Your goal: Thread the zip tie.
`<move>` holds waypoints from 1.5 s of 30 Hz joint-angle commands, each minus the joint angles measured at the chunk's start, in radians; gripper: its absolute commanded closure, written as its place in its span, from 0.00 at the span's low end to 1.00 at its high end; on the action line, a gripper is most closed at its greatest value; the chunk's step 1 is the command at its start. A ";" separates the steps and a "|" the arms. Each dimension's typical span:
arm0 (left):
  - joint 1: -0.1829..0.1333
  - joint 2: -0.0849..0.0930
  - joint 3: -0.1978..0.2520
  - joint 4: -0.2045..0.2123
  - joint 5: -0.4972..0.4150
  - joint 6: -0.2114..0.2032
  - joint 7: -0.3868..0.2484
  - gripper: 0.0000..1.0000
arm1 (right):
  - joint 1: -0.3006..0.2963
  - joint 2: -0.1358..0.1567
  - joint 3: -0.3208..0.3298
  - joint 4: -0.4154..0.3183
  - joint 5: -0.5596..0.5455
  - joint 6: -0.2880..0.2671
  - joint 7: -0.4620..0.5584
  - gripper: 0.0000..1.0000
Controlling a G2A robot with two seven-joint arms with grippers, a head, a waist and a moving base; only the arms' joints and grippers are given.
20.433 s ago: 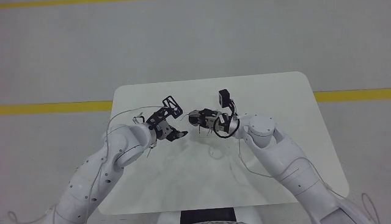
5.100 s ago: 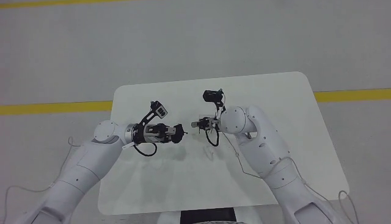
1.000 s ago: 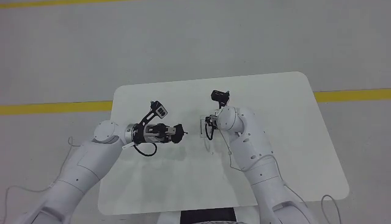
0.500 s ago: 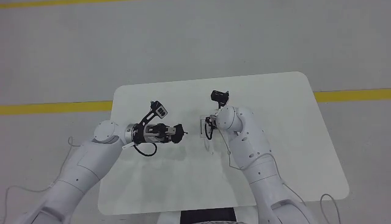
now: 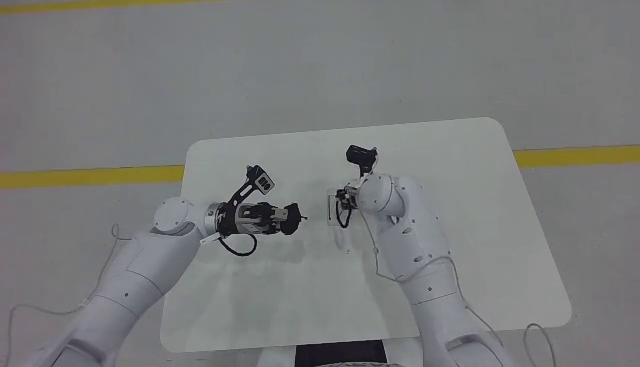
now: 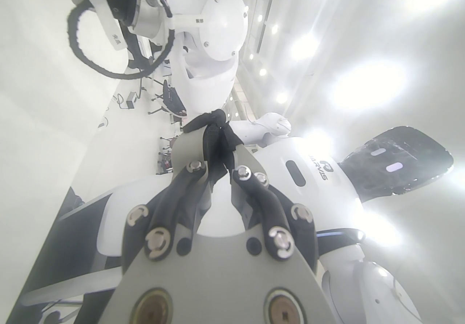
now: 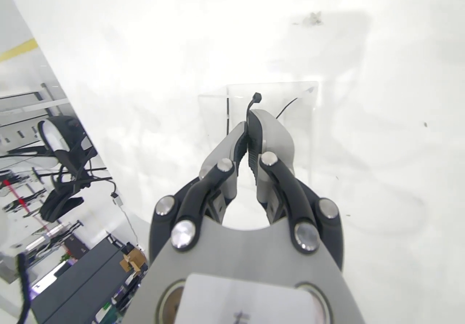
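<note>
1. Your right gripper (image 7: pixel 248 127) was clenched on the thin black plastic zip tie (image 7: pixel 250 106). It pinched the strap just below the small square head, so the head stood clear of the fingertips. I judge you held it that way to leave the head's slot free for threading.
2. The zip tie hung just over a small clear plastic stand (image 7: pixel 214 97) near the middle of the white round-cornered surface (image 5: pixel 450 167). Another stretch of strap showed as a fine dark line beyond the fingers, also over the stand. I could not tell whether the tie touched the stand.
3. Your left gripper (image 6: pixel 215 124) was clenched too, its black pads pressed together. I could not tell whether anything thin was caught between them. In the top view it sat above the surface, pointed at the right gripper with a clear gap between the two, which looked like a waiting pose for the hand-over.
4. Judging by how the strap lay, the tail was not yet through the head. The next move would need the free end gripped close to its tip and lined up squarely with the slot.
5. The strap looked thin and springy, so a loose pinch could let it twist or flick aside.
</note>
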 commanded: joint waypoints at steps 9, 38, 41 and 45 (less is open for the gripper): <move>0.000 0.000 0.000 0.000 0.000 0.000 0.000 1.00 | -0.102 0.027 0.052 -0.184 0.149 -0.134 0.014 1.00; 0.000 0.000 0.000 0.000 0.000 0.000 0.000 1.00 | -0.282 0.054 0.064 -0.447 0.380 -0.281 -0.179 1.00; 0.000 0.000 0.000 0.000 0.000 0.000 0.000 1.00 | -0.321 0.060 0.047 -0.494 0.396 -0.295 -0.215 1.00; 0.000 0.000 0.000 0.000 0.000 0.000 0.000 1.00 | -0.363 0.068 0.020 -0.540 0.399 -0.322 -0.253 1.00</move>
